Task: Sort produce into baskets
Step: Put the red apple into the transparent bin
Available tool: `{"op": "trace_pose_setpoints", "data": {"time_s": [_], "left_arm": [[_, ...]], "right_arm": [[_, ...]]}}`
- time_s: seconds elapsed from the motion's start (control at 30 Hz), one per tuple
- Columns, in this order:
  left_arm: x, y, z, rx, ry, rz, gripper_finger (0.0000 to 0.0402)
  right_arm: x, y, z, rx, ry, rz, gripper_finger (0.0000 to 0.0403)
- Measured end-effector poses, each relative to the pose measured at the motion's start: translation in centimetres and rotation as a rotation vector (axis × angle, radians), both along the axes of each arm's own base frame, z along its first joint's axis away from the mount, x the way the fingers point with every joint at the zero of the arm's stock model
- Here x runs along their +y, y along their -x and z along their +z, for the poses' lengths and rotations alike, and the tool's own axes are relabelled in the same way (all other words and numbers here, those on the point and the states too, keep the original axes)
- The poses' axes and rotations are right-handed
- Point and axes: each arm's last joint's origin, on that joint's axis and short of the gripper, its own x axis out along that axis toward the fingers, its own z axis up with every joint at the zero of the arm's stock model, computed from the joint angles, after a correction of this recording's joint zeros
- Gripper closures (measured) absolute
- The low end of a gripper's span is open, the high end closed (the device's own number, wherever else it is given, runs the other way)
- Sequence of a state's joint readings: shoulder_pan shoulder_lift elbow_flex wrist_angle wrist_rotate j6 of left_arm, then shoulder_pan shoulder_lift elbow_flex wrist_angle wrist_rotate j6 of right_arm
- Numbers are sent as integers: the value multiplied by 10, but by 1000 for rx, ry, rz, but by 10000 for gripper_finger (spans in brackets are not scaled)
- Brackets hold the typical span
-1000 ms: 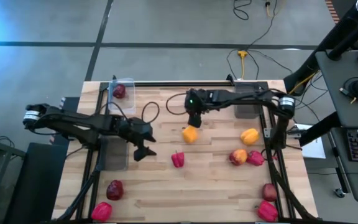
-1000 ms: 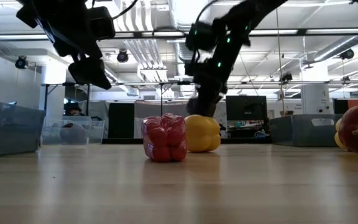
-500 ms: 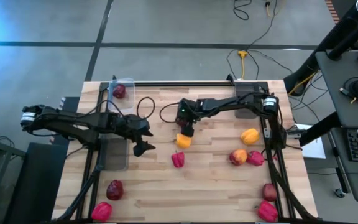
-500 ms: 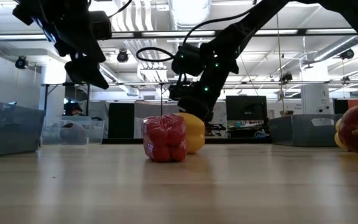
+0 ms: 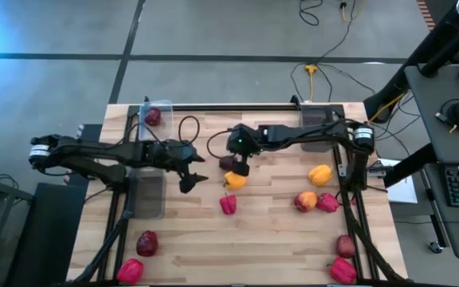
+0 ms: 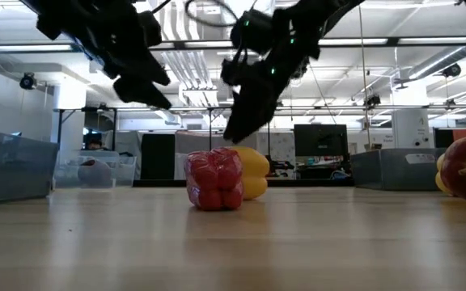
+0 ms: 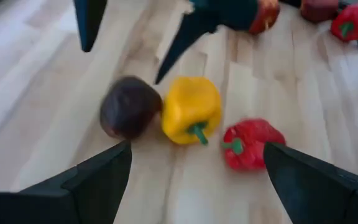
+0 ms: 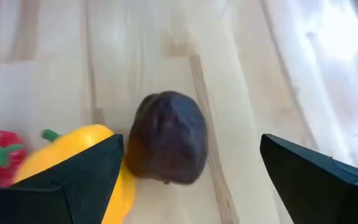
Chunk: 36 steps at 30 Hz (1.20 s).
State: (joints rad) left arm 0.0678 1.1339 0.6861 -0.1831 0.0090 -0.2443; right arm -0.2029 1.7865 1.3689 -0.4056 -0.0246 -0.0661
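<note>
Because the right claw hangs over the small cluster near the middle of the tabletop and the left claw just to the left of it, we judge a collision the main risk: the left claw (image 5: 195,182) and the right claw (image 5: 238,163) sit near each other, and if both descend at once their fingers could knock together. A second risk lies in how tightly the pieces are packed. The maroon fruit (image 8: 168,137) touches the yellow pepper (image 7: 191,109), and the red pepper (image 7: 248,144) lies just beside that, so a finger coming down between them could shove one away and send it rolling towards a tabletop edge.

We see the left claw spread wide and holding nothing, hovering to the left of the cluster. The right claw is likewise wide apart and empty, poised over the maroon fruit without touching it.

More produce lies along the right edge and in the near left corner. One basket (image 5: 156,114) at the far left corner holds a single red piece; another basket (image 5: 319,127) stands at the far right.
</note>
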Motion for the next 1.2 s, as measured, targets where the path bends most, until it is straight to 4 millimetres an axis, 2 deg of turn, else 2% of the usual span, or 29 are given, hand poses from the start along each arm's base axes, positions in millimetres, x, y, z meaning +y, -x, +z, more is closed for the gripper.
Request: {"op": "trace_pose_setpoints", "data": {"time_s": [0.27, 0.47, 0.73, 1.0, 1.2], "left_arm": [[31, -20, -14, -43, -68, 8, 56], [60, -30, -38, 13, -53, 73, 56], [75, -49, -64, 76, -64, 78, 56], [87, -84, -75, 112, -72, 70, 56], [95, -103, -96, 266, -36, 96, 56]], "right_arm": [[11, 23, 49, -73, 14, -61, 33], [16, 40, 66, -57, -10, -103, 33], [17, 48, 65, 16, -7, -146, 33], [26, 52, 61, 68, -50, -176, 33], [36, 52, 60, 85, -79, -187, 33]]}}
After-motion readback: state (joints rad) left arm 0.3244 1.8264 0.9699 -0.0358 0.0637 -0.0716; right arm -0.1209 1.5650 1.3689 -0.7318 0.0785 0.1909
